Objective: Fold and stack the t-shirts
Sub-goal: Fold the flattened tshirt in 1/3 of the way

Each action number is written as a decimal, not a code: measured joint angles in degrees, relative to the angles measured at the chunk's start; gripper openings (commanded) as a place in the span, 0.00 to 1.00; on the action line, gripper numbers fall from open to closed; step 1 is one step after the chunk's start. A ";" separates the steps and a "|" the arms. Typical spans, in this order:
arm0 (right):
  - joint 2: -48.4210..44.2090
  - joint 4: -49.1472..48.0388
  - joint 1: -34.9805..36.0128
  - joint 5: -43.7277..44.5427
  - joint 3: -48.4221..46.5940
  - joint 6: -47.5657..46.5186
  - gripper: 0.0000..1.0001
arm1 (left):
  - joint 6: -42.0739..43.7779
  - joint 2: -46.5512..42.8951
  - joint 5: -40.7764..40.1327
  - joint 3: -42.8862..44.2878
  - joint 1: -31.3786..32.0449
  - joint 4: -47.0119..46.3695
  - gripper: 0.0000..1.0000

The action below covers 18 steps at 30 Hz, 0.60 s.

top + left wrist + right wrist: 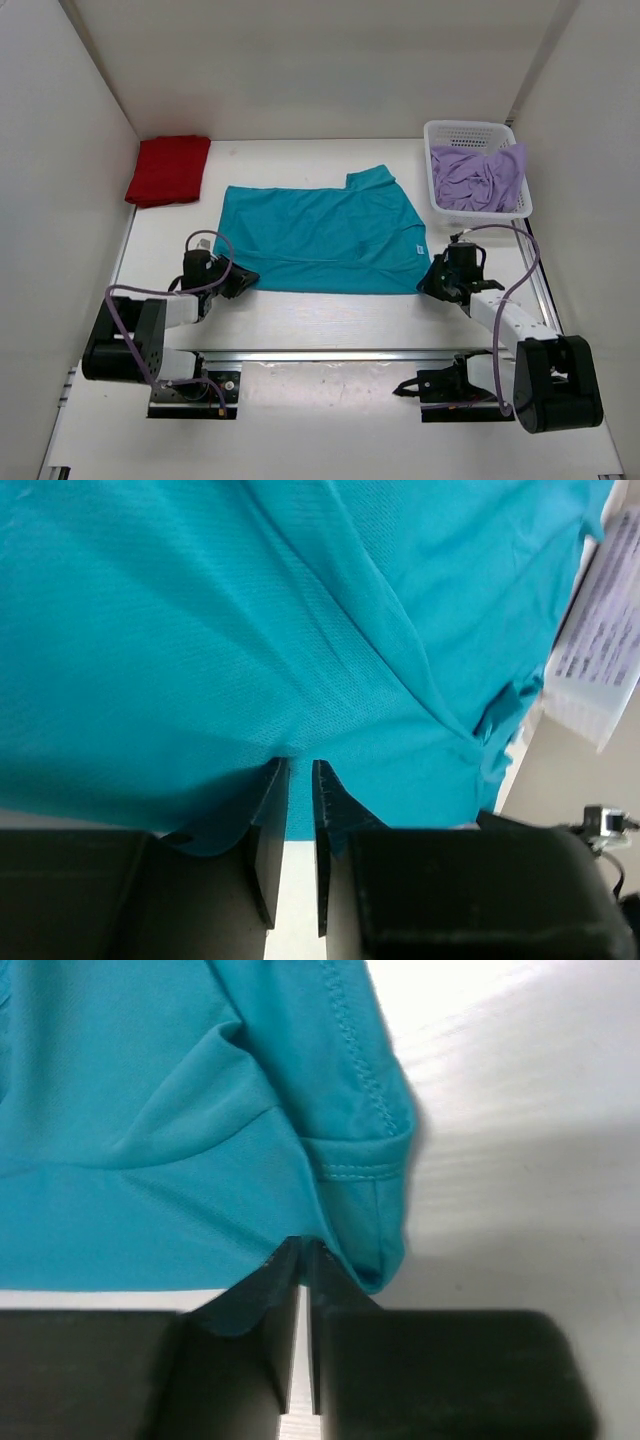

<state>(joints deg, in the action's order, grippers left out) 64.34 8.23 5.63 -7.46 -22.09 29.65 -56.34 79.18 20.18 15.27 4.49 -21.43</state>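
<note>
The teal-blue t-shirt (pixel 325 240) lies spread flat in the middle of the table. My left gripper (pixel 250 275) is low at its near left corner. In the left wrist view that gripper (pixel 300 765) shows a narrow gap between its jaws, with the shirt's near hem (pixel 300 810) showing in the top of the gap. My right gripper (pixel 425 282) is at the near right corner. Its jaws (pixel 303 1245) are nearly touching, just over the teal hem (pixel 350 1260) by the sleeve. A folded red t-shirt (pixel 168 170) sits at the back left. The lavender t-shirt (pixel 478 178) is bunched in the basket.
The white mesh basket (pixel 470 127) stands at the back right, also showing at the right edge of the left wrist view (pixel 600 650). White walls close in three sides. A metal rail (pixel 330 355) runs along the near edge by the arm bases.
</note>
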 measured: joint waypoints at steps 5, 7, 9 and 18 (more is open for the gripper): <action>-2.34 5.90 6.14 2.99 -3.93 -0.26 0.19 | 0.42 -7.41 0.20 -2.84 1.99 4.48 0.36; -1.49 6.38 9.88 4.00 -7.85 -0.66 0.17 | 0.98 -10.99 0.00 -2.78 2.54 6.82 0.37; 1.62 4.57 14.23 4.55 -12.87 -1.49 0.16 | 1.99 -13.46 -0.35 -1.33 3.02 8.92 0.37; 23.45 -1.84 23.82 6.75 -28.30 -5.70 0.28 | 3.65 -11.50 -1.33 2.99 6.78 8.11 0.36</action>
<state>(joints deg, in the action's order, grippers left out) 87.79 6.39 29.45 -0.71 -50.39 23.94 -52.69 67.68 18.85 18.26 11.27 -13.32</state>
